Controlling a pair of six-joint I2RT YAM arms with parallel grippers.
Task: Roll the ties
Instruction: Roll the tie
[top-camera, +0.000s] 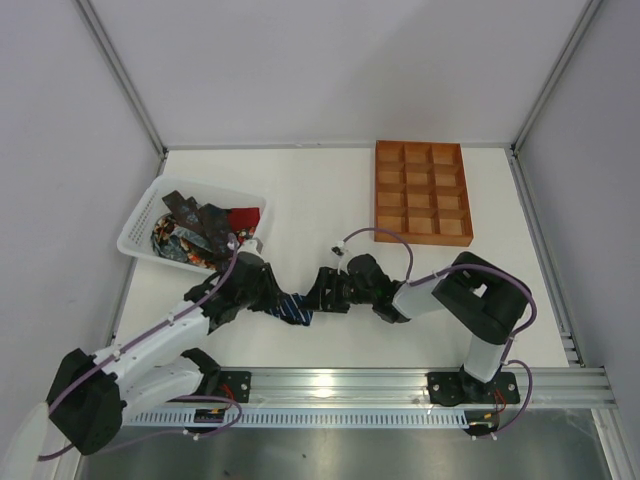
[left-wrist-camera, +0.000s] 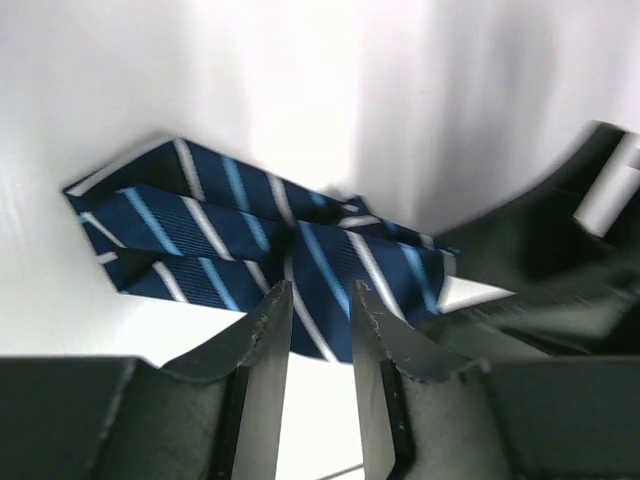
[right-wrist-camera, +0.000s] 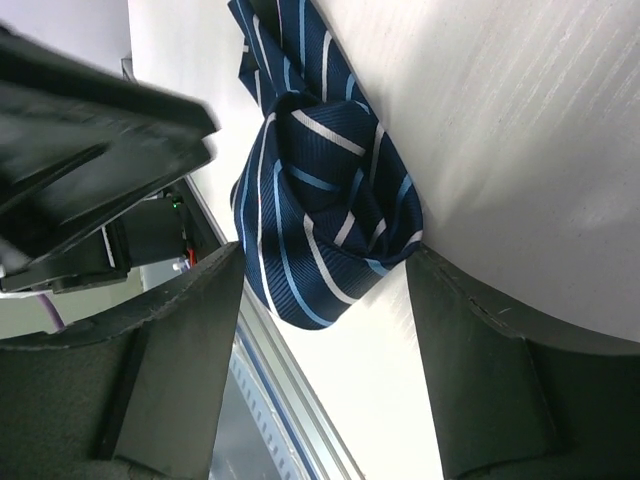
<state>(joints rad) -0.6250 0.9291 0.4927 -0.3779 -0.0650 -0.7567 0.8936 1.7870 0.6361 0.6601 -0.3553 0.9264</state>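
Judging the navy tie (top-camera: 295, 308) soft, light and slippery, we would pinch its bunched end — it lies on the table (top-camera: 320, 200) near the front edge. The right gripper (right-wrist-camera: 322, 260) gapes around that bunch; the left gripper (left-wrist-camera: 318, 295) is nearly closed — hold unclear.

Tabletop (top-camera: 320, 190): white, matte, spreading beneath and beyond the jaws.
Walls (top-camera: 330, 70): plain pale grey panels, behind and to either side of the jaws.
Frame posts (top-camera: 120, 75): slim aluminium, at the rear corners.
Rail (top-camera: 350, 380): ribbed metal, nearer than the jaws.
Light: even, with soft shadows.
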